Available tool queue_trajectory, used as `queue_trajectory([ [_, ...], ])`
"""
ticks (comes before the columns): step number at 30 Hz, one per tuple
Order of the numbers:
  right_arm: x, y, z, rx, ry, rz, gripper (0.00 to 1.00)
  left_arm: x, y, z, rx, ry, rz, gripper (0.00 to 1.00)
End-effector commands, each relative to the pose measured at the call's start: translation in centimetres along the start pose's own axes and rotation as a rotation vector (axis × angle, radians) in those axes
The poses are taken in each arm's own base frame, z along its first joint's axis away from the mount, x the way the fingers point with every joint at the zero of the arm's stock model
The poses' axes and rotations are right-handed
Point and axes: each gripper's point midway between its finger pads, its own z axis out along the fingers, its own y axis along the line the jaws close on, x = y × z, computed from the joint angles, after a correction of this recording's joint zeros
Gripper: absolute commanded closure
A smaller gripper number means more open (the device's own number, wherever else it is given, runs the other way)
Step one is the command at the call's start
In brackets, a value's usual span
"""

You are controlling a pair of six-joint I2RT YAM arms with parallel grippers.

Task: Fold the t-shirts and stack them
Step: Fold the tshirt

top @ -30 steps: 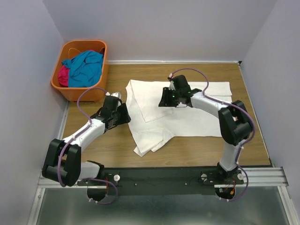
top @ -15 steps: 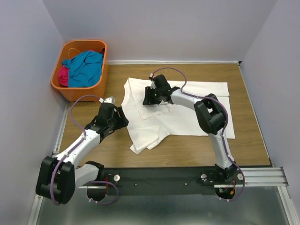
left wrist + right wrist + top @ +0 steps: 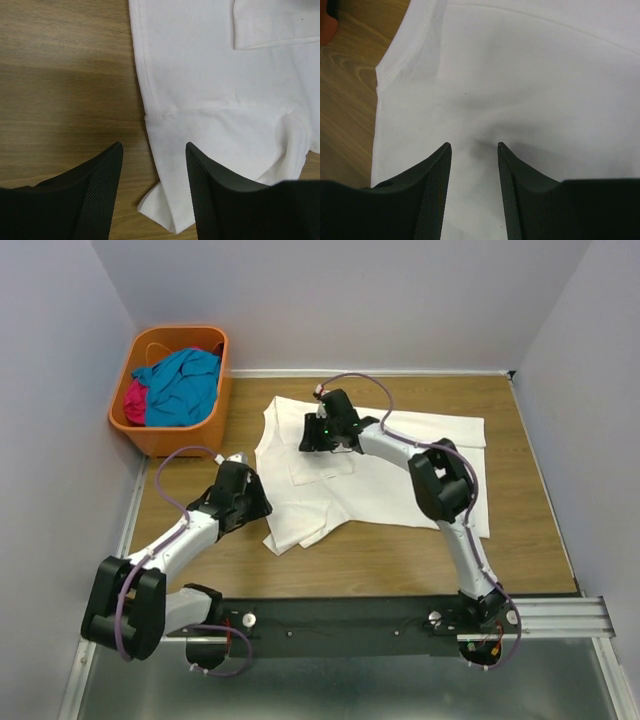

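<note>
A white t-shirt (image 3: 400, 480) lies spread on the wooden table, plain side up with no print showing. My right gripper (image 3: 312, 440) rests on its upper left part. In the right wrist view its jaws (image 3: 474, 145) stand apart, tips pressed into the cloth (image 3: 520, 75), which puckers between them. My left gripper (image 3: 258, 504) is open at the shirt's left edge. In the left wrist view it (image 3: 152, 145) straddles the hem above a folded sleeve corner (image 3: 165, 215), holding nothing. A teal-blue t-shirt (image 3: 185, 380) and a magenta one (image 3: 135, 400) lie in the basket.
The orange basket (image 3: 170, 440) stands at the back left corner, close to the left arm. Bare wood (image 3: 65, 75) lies left of the shirt. Grey walls enclose the table on three sides.
My right gripper has slid left across the shirt, dragging the cloth a little left with it. The left gripper has shifted slightly toward the table's front edge.
</note>
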Motion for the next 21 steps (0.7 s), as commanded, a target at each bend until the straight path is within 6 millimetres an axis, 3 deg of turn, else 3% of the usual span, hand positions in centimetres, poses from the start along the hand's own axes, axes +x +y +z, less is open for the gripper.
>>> queue_trajectory([
  [1,-2.3,-0.1,-5.4,0.092,-0.068,-0.051,0.50,-1.0,0.4,0.4,-0.046,-0.026,-0.008,0.43],
  [5,-1.1,-3.4,-11.0,0.212,-0.084,-0.007,0.50,-1.0,0.4,1.2,-0.050,-0.011,0.001,0.53],
  [6,-0.3,-5.1,-12.2,0.257,-0.075,0.019,0.50,-1.1,0.3,1.4,-0.050,-0.008,0.006,0.55],
  [8,1.6,-6.5,-15.2,0.292,-0.058,0.051,0.50,-1.1,0.4,1.9,-0.058,-0.002,0.014,0.56],
  [9,2.4,-8.2,-17.4,0.348,-0.066,0.075,0.50,-1.3,0.3,2.2,-0.058,-0.002,0.017,0.57],
  [13,4.8,-12.3,-21.8,0.462,-0.055,0.154,0.50,-1.8,0.1,2.9,-0.064,0.000,0.034,0.58],
  [14,5.7,-13.6,-23.7,0.500,-0.057,0.182,0.49,-1.8,0.2,3.1,-0.070,0.004,0.040,0.58],
  [17,7.4,-16.3,-27.4,0.614,-0.066,0.220,0.47,-2.0,0.2,3.6,-0.078,0.011,0.054,0.58],
  [21,9.2,-18.0,-30.6,0.700,-0.056,0.256,0.46,-2.0,0.3,3.9,-0.084,0.016,0.062,0.58],
])
